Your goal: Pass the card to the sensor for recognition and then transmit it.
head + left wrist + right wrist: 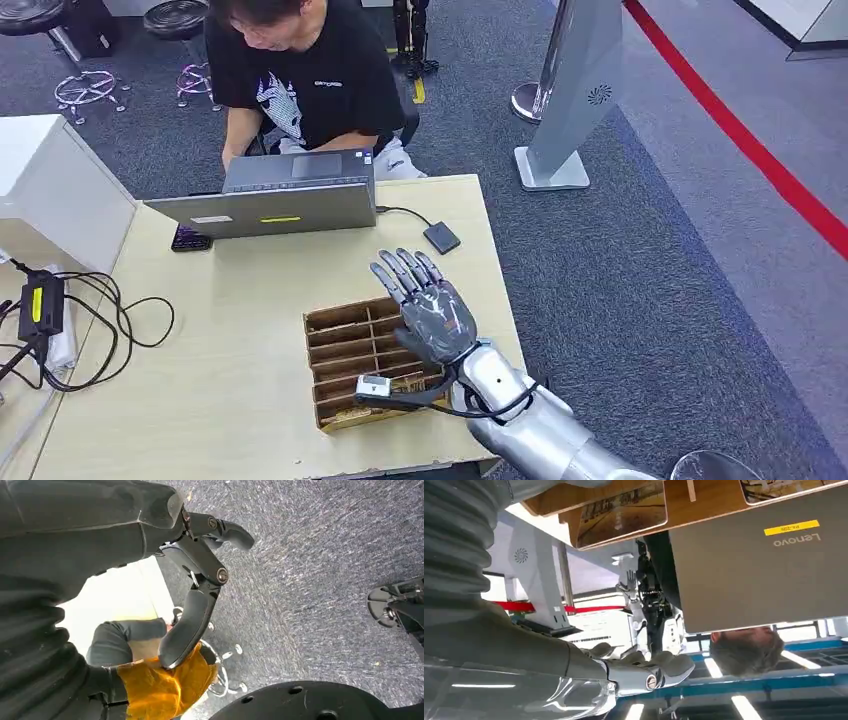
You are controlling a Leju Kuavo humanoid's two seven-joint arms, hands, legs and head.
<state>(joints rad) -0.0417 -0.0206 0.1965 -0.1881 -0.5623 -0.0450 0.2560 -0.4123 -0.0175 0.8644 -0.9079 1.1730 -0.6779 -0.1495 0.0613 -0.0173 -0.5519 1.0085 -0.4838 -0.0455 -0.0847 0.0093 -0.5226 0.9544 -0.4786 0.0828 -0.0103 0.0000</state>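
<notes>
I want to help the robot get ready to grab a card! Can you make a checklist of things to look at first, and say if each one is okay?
1. Right hand holds nothing, fingers spread: ok.
2. Right hand is over the wooden card box: ok.
3. Cards are in the box: ok.
4. The small black sensor lies bare on the table, near the laptop: ok.
5. The person's hands are away from the box: ok, they are behind the laptop.
6. Left hand is out of the way, hanging over the carpet: ok.
</notes>
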